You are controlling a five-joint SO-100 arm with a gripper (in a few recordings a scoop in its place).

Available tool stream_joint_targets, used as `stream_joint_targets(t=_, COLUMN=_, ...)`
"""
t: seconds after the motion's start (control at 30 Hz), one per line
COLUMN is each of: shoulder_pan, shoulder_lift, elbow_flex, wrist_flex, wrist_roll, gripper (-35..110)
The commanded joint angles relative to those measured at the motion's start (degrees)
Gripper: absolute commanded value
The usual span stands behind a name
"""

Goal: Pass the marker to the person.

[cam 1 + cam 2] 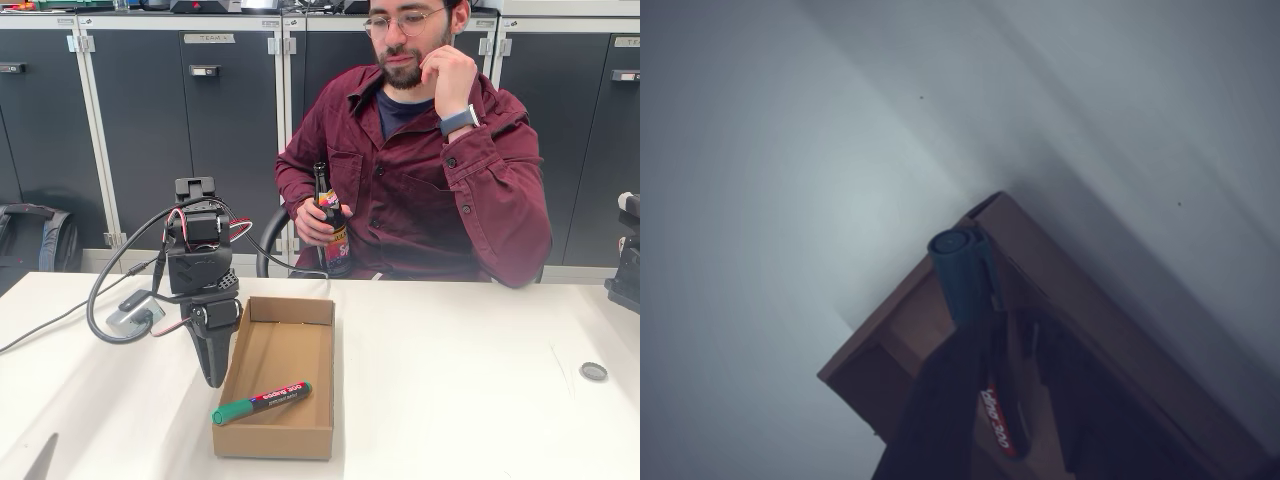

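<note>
While the person (430,150) sits behind the counter (480,380) holding a brown bottle (330,225) in one hand and resting the other at the chin, the black hand (212,375) slants down at the left wall of the shallow cardboard box (300,312), tip low by the rim. The marker (262,402) leans in the box with its cap end up on the rim, just in front of and to the right of the hand in the fixed view, green cap end nearest it, not gripped. In the wrist view the marker (965,280) sits right below the dark fingers (940,400), cap toward the box corner (990,205). The hand is all but closed.
</note>
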Motion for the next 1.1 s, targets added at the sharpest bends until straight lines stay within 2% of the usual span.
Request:
stream_joint_targets(t=0.0, shoulder_pan=-0.9, shoulder_lift=3.1, elbow_flex=0.5, wrist_flex=-2.9, wrist_roll=-1.1, gripper=1)
stream_joint_targets(t=0.5, shoulder_pan=-1.1, shoulder_lift=7.8, elbow_flex=13.4, wrist_flex=-13.8, wrist_roll=0.9, gripper=12)
stream_joint_targets(t=0.73, shoulder_pan=-3.0, shoulder_lift=7.5, elbow_flex=12.3, wrist_flex=-12.3, wrist_roll=-0.7, gripper=9)
stream_joint_targets(t=1.07, shoulder_pan=-3.7, shoulder_lift=6.2, elbow_flex=9.7, wrist_flex=-14.2, wrist_roll=0.6, gripper=17)
